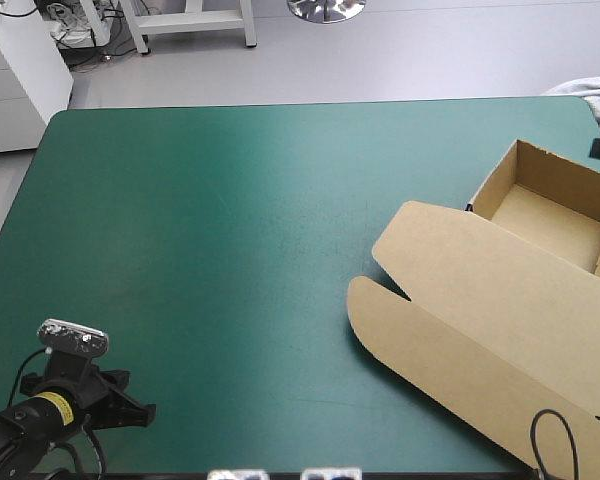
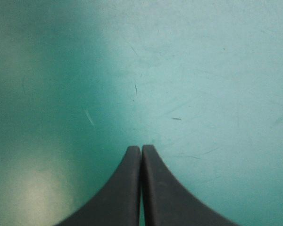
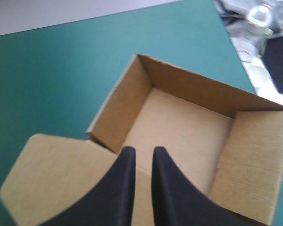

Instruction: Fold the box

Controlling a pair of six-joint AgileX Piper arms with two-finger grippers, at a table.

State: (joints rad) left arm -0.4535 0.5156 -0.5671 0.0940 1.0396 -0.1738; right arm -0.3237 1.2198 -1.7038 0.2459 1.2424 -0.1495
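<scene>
The brown box (image 1: 540, 290) lies at the table's right side as an open tray (image 1: 552, 218) with raised walls. Its lid (image 1: 470, 300) lies flat toward the near edge, with a rounded flap (image 1: 380, 320) at its left. My right gripper (image 3: 143, 149) hangs above the seam between the lid (image 3: 52, 165) and the tray (image 3: 179, 127), a narrow gap between its fingers and nothing in it. It is outside the high view. My left gripper (image 1: 145, 412) moves above the near left corner, far from the box. In the left wrist view my left gripper (image 2: 141, 147) is shut over bare cover.
The teal-green cover (image 1: 230, 230) stretches between my left gripper and the box. The tray's far right corner lies close to the table's right edge (image 3: 236, 52).
</scene>
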